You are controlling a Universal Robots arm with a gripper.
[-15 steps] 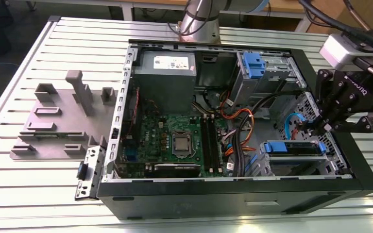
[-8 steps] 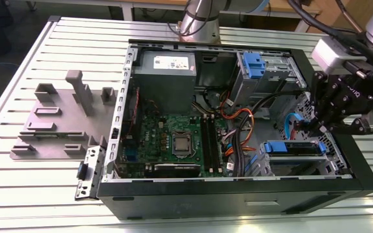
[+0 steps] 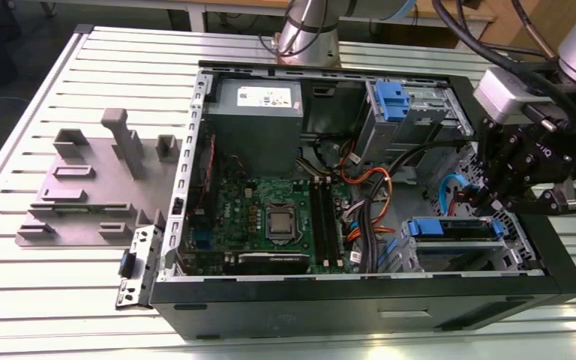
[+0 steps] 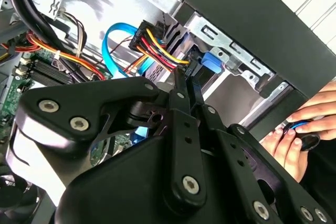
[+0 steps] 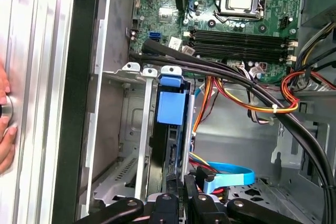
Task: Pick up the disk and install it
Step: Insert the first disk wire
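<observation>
My tool [image 3: 480, 201] hangs clenched on a cable end beside the drive cage [image 5: 137, 129], where the disk [image 5: 170, 103] in its blue carrier already sits slotted, so installing looks about done.

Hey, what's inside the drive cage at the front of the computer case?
The disk stands in the drive cage, blue carrier showing. The gripper covers its cable end.

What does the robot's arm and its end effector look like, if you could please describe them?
The arm is a silver-grey tube, with black cables looping toward the wrist. A light grey block sits above the end effector, which is matte black, built of angular linked plates joined by silver screws.
</observation>
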